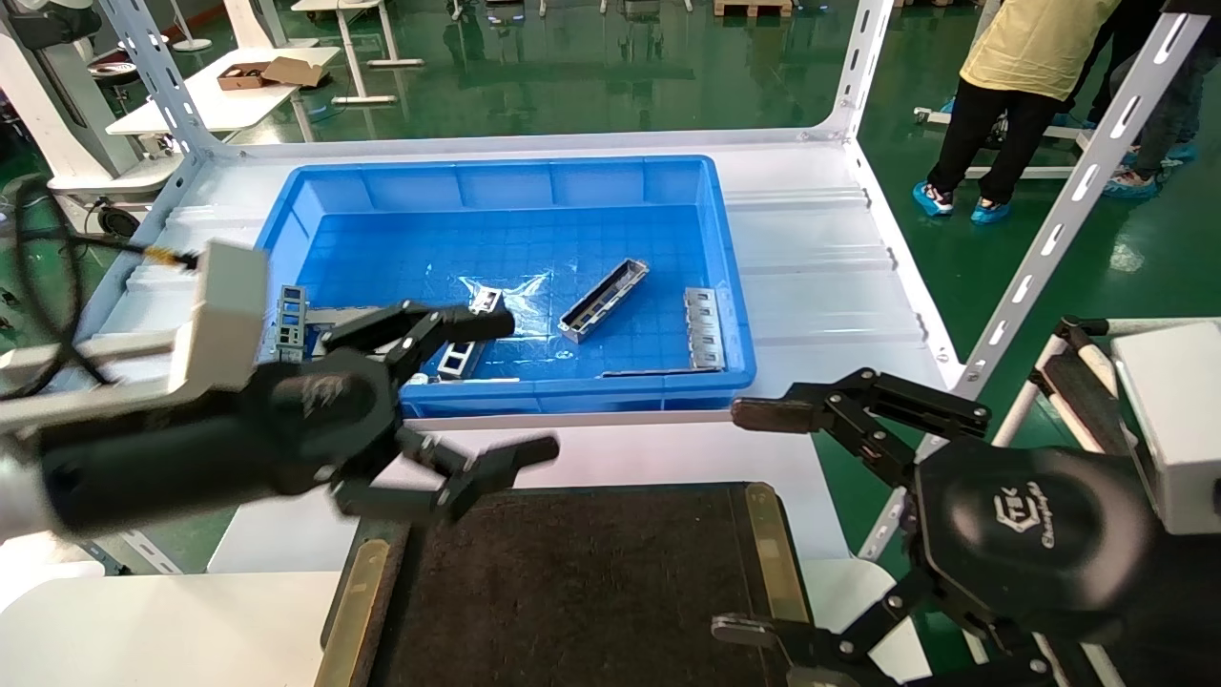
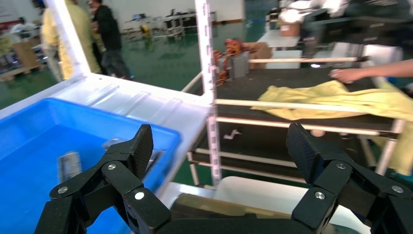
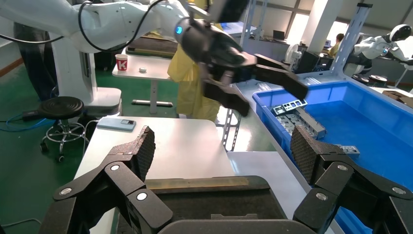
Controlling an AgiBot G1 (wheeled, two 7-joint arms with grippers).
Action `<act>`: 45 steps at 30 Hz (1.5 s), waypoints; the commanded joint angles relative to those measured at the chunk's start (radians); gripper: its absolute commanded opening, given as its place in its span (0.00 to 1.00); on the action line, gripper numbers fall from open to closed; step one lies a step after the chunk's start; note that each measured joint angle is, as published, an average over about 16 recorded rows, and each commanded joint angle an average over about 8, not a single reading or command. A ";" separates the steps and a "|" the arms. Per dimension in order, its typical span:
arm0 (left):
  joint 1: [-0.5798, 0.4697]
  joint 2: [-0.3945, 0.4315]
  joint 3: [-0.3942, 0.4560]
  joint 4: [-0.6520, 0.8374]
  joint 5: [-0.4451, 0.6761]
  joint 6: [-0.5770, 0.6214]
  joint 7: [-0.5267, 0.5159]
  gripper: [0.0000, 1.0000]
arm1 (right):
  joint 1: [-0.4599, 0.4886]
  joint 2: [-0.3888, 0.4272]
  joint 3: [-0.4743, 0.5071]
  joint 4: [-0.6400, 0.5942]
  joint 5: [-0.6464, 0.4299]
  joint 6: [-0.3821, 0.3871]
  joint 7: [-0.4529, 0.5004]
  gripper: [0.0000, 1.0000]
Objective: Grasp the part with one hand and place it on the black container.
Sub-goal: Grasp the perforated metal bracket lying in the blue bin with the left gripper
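Note:
The part (image 1: 603, 300), a long grey channel-shaped bar, lies at an angle on the floor of the blue bin (image 1: 734, 286), right of its middle. My left gripper (image 1: 515, 386) is open and empty over the bin's front wall, left of the part, with one finger over the bin and one over the shelf edge. It also shows in the left wrist view (image 2: 221, 146) and in the right wrist view (image 3: 270, 100). The black container (image 1: 572, 582), with brass strips along two sides, lies in front of the bin. My right gripper (image 1: 744, 520) is open and empty beside the container's right edge (image 3: 221, 151).
A ladder-like frame (image 1: 292, 315), a flat plate (image 1: 704, 327) and small grey pieces (image 1: 456, 358) also lie in the bin. White slotted rack uprights (image 1: 1059, 219) stand at the shelf's corners. A person (image 1: 1021, 86) stands at the back right.

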 commanded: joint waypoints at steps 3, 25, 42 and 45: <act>-0.055 0.053 0.032 0.054 0.065 -0.040 -0.002 1.00 | 0.000 0.000 0.000 0.000 0.000 0.000 0.000 1.00; -0.379 0.429 0.164 0.693 0.345 -0.273 0.179 1.00 | 0.000 0.001 -0.002 0.000 0.001 0.001 -0.001 1.00; -0.471 0.592 0.198 1.026 0.387 -0.444 0.285 0.85 | 0.001 0.001 -0.003 0.000 0.002 0.001 -0.002 0.85; -0.467 0.597 0.209 1.027 0.385 -0.460 0.266 0.47 | 0.001 0.001 -0.003 0.000 0.002 0.001 -0.002 0.47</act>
